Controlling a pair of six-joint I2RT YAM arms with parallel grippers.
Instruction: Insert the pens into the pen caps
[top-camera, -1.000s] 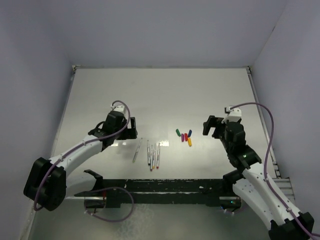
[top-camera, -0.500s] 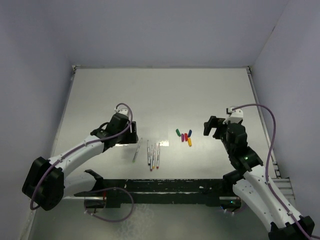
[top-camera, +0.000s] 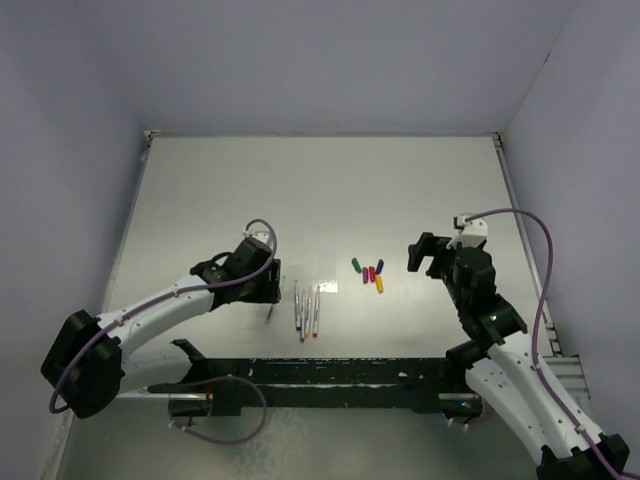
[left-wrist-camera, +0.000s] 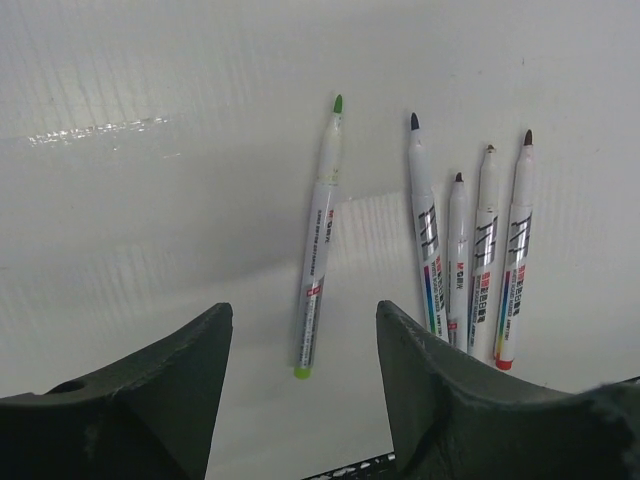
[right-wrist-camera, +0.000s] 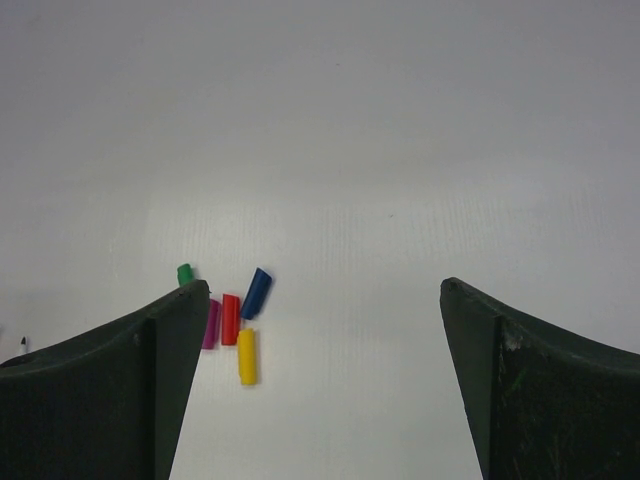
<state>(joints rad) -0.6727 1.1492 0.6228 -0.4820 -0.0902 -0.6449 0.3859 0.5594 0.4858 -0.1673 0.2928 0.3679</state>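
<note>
The tabletop (top-camera: 330, 190) carries everything. The left gripper (left-wrist-camera: 302, 330), jaws apart and empty, hangs over the rear end of the lone green-tipped pen (left-wrist-camera: 318, 240). The right gripper (right-wrist-camera: 322, 290) gapes wide just right of the caps. Four more pens (left-wrist-camera: 470, 260) lie side by side, their lower ends cut off by a finger. Of the five caps (right-wrist-camera: 232, 320), the green cap (right-wrist-camera: 185, 273) is half hidden behind a finger.

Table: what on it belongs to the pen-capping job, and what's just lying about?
Job:
green-tipped pen, lying apart
four grouped pens
five coloured caps

Lying about:
black frame along the near edge
</note>
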